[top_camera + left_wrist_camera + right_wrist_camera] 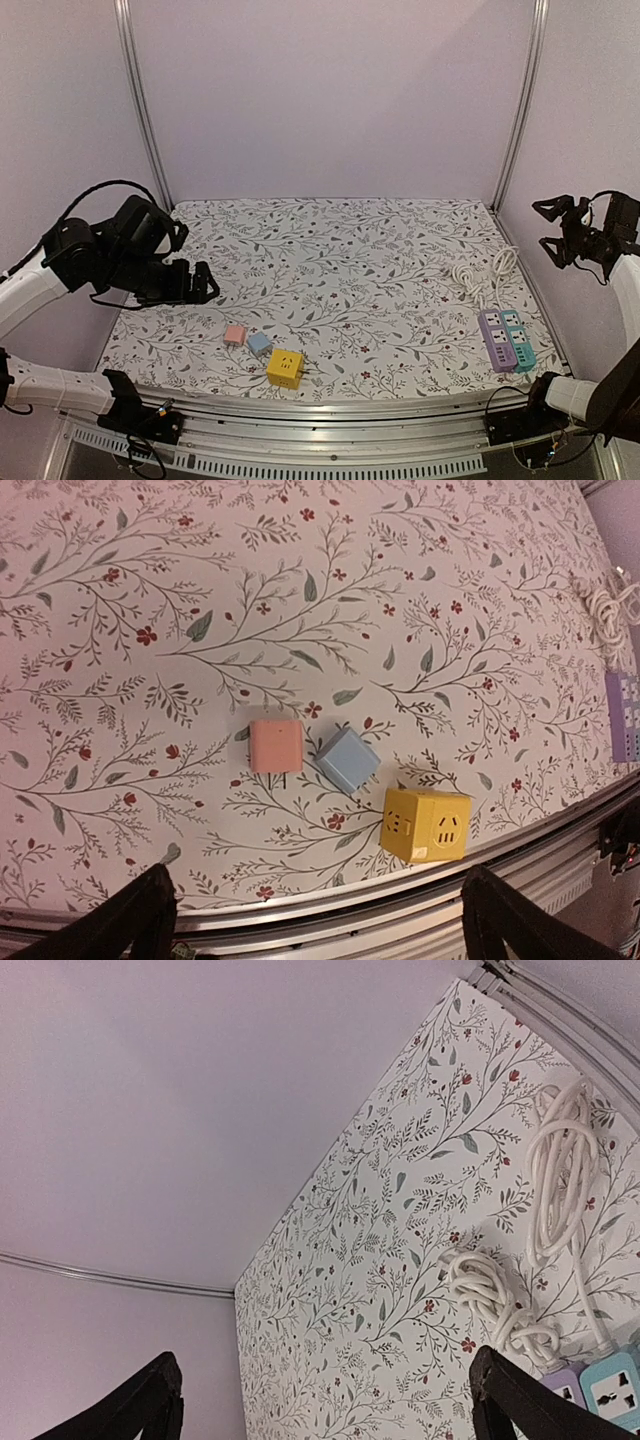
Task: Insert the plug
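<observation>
While both claws stand wide open and empty, no plug has been picked up. Reaching well probably means lowering the left gripper [203, 283] straight over one cube. It should close on the flat sides, leave the prongs free, and not nudge the neighbouring cube. That claw hovers over the near left of the floral table [350, 250]. The right gripper [548, 227] hangs high at the far right, well apart from everything.

Three small cubes lie in a row near the table's front edge. A pink plug [276, 745] shows thin prongs pointing toward that edge. A pale blue plug [348, 760] sits just beside it, almost touching. A larger yellow cube [426, 824] has socket holes in its faces. Which one the task means cannot be told.

A purple power strip [494, 340] and a teal power strip [518, 340] lie side by side at the near right. White cords [480, 272] are coiled behind them.
</observation>
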{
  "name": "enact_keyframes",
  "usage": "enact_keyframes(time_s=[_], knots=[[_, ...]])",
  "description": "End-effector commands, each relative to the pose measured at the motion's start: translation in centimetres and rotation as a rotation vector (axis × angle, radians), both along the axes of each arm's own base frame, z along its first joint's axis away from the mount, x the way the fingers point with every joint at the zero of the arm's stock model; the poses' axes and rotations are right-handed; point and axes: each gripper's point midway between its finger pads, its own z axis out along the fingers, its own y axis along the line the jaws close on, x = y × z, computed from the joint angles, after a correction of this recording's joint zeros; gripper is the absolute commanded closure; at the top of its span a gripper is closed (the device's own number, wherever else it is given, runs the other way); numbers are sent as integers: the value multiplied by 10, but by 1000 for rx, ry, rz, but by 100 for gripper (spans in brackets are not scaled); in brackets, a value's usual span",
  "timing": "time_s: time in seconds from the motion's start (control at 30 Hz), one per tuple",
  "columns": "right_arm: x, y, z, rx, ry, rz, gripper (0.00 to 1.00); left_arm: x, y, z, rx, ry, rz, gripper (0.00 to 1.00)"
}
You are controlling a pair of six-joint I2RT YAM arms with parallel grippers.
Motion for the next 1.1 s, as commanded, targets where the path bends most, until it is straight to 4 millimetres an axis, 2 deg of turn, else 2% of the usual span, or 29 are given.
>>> enact_keyframes(time_s=[0.0, 0.17, 0.47, 0.73, 0.87, 1.07], knots=[[-7, 2, -19, 18, 95, -5, 1, -20, -10, -19, 0, 80, -30, 1], [-10, 0, -42, 18, 198, 1, 1, -33, -24, -27, -7, 130, -45, 1], [-26, 7, -45, -9, 231, 15, 1, -55, -51, -33, 17, 128, -109, 3], [-42, 16, -49, -15, 255, 40, 1, -78, -85, -50, 93, 106, -231, 7], [-50, 19, -48, -20, 266, 41, 1, -89, -110, -67, 125, 117, -345, 9], [-66, 19, -49, -80, 312, 33, 1, -92, -134, -100, 190, 127, -436, 9]])
